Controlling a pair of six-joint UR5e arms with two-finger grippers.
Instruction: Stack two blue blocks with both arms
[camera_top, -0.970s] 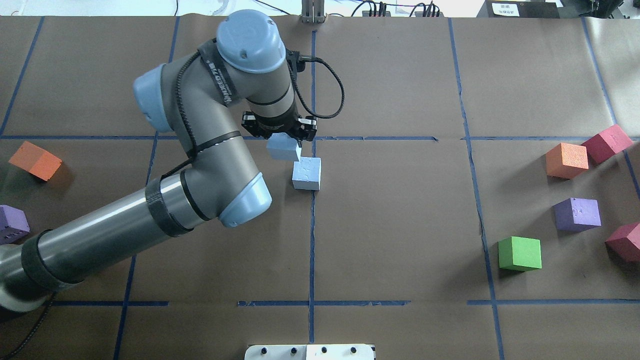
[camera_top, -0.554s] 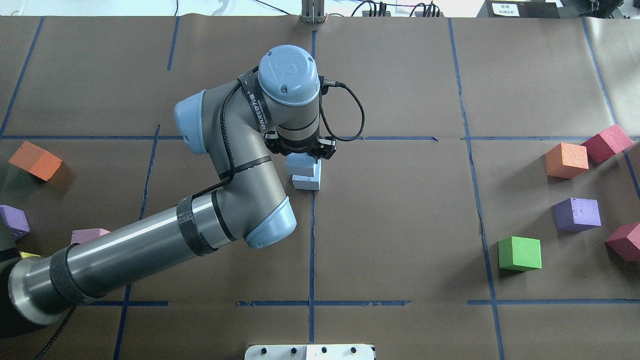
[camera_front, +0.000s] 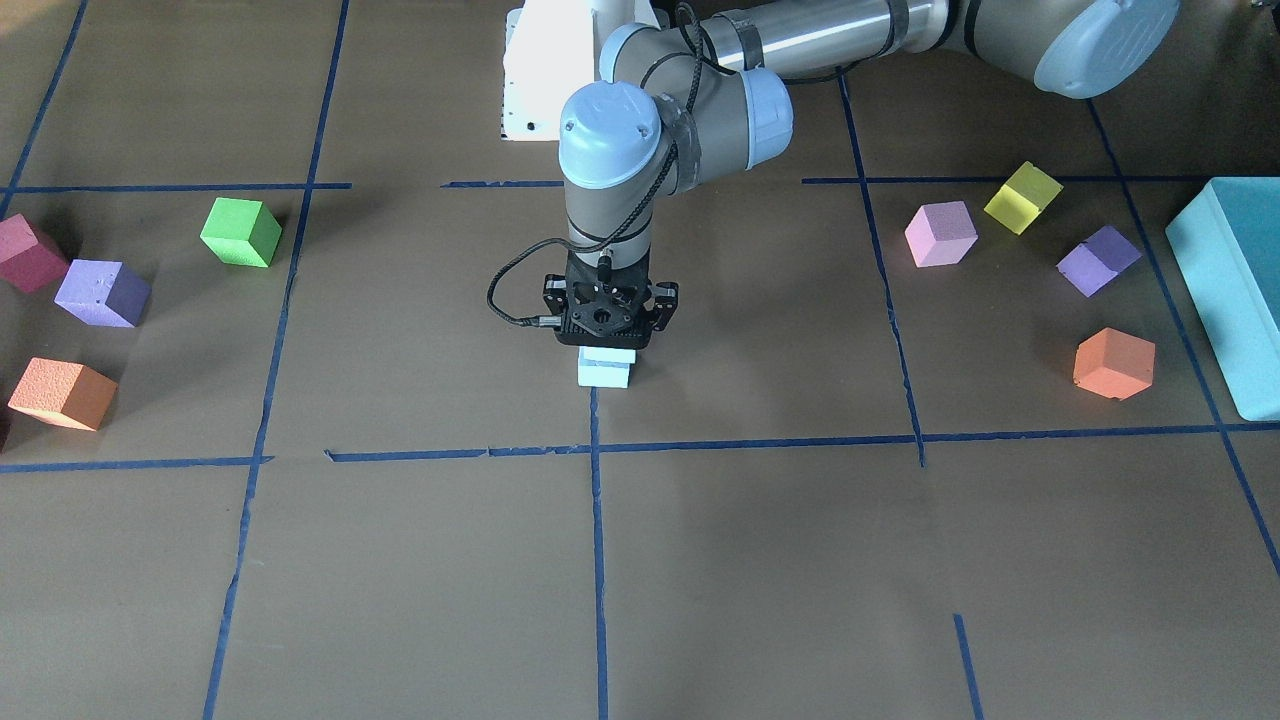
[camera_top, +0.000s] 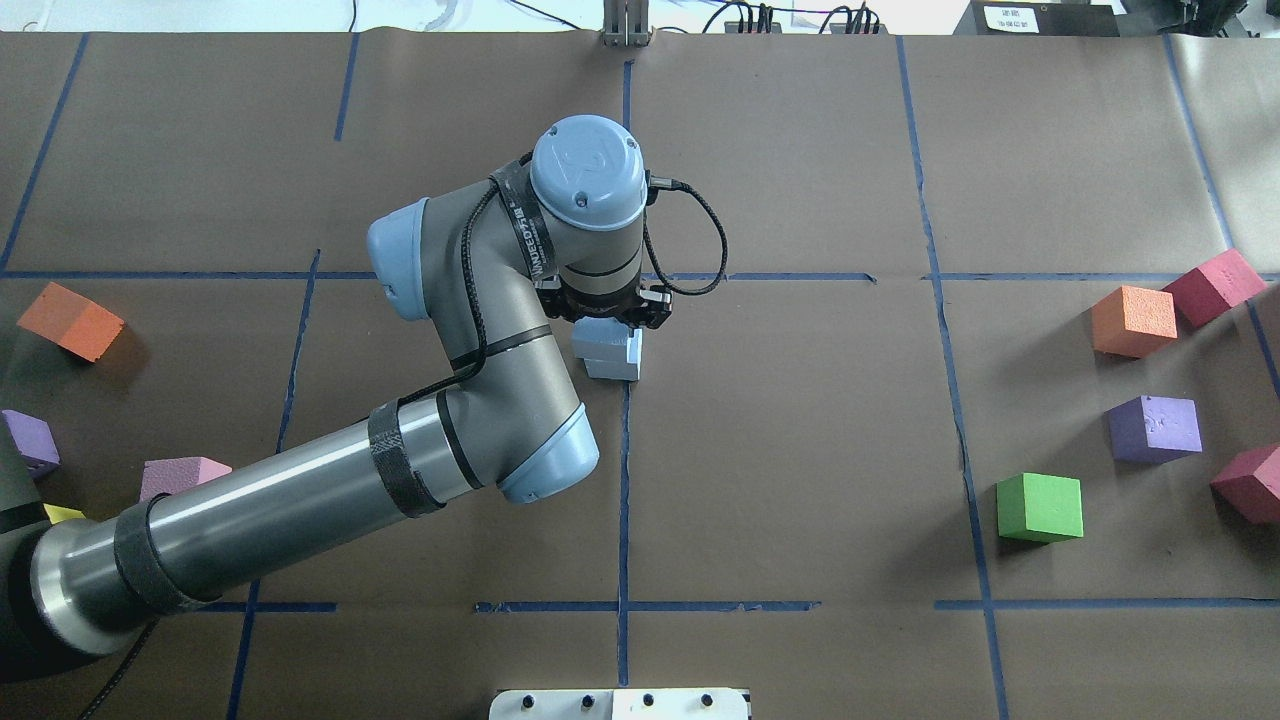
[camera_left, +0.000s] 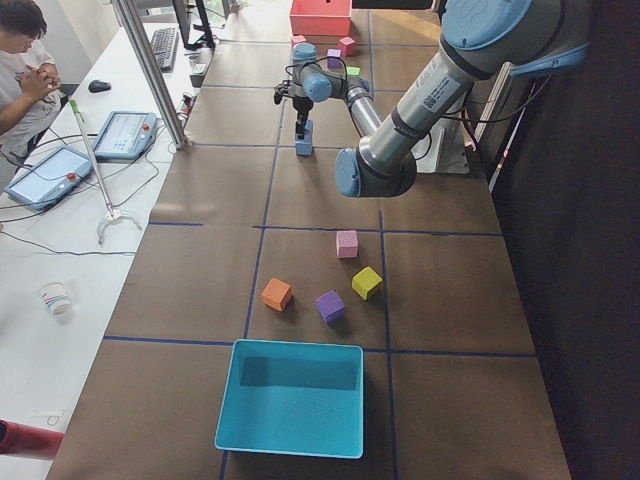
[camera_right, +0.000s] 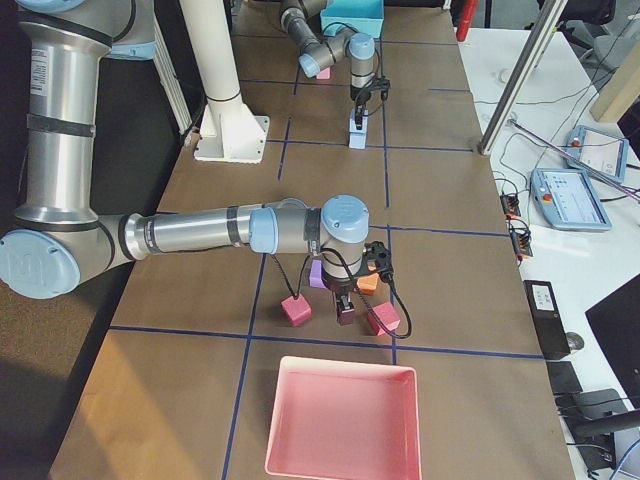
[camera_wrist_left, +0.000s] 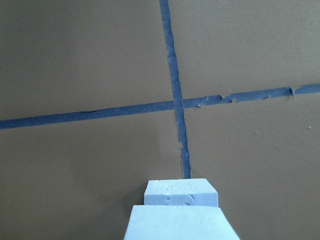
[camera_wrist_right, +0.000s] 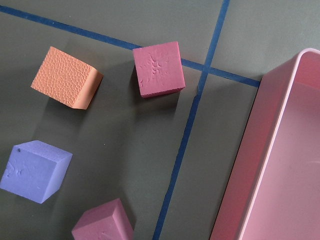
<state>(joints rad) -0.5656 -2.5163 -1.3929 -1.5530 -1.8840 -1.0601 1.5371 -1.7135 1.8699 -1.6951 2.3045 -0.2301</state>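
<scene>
**Blue on blue at mid-table**

At the far left, an orange cube lies on the brown paper as my left arm stretches in past it toward the centre. There my left claw points straight down, its fingers clamped on the top block. That block sits directly over the bottom block. From the front camera their faces seem to meet, with no gap I can make out. My left wrist camera shows the edges roughly in line. The pair stands on the blue tape line, near where it crosses another. Farther right, a green cube rests well apart from the stack. At the table's right end, my right arm holds my right claw above loose cubes, just beside a pink tray. Only the side camera catches that claw, so I cannot tell whether it is open or closed.
</scene>
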